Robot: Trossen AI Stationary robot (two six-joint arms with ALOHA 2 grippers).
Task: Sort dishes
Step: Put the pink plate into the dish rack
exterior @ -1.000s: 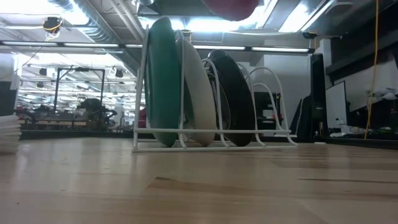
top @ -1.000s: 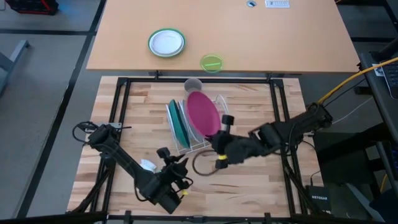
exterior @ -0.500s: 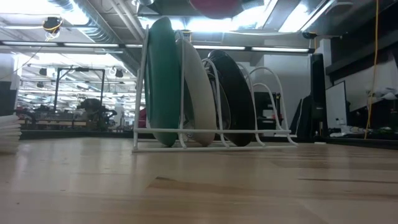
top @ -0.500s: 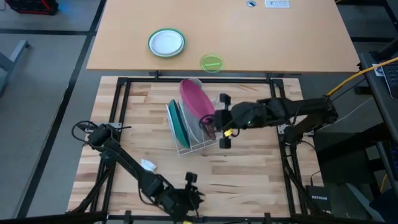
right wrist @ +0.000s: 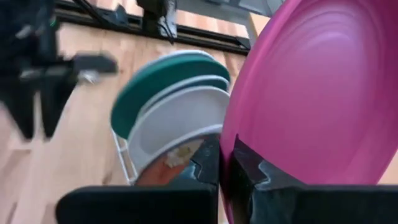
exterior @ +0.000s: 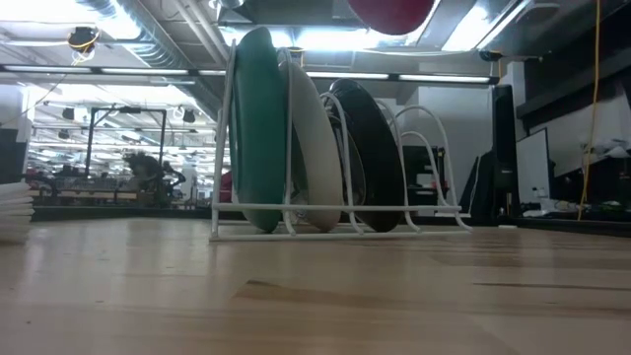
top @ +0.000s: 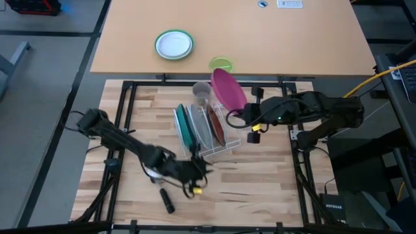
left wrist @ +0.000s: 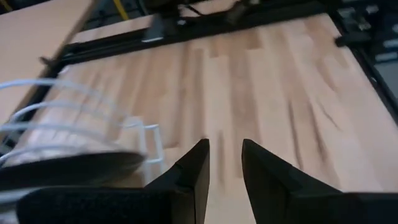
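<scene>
A white wire rack stands mid-table. The teal-green plate, the white plate and the dark red plate stand on edge in its slots; the low view shows them too. My right gripper is shut on the magenta plate, above the rack's far right end. My left gripper is open and empty, well above the table just near of the rack, with its fingers a little apart. My right gripper pinches the magenta plate's rim between its two fingers, one on each face. The fingers come roughly level from the table's right side. The plate stands tilted on edge beyond the fingers, lifted clear above the rack, and its lower edge shows in the low view.
A clear cup stands at the rack's far end. A small green-rimmed white plate and a lime-green dish sit on the far tan table. A brush with a white head and black handle lies on the table's near left part.
My right gripper has carried the magenta plate from over the rack's near end toward the far edge and a little right, still clear of the rack. My left gripper has swung right along the near edge, then toward the rack.
</scene>
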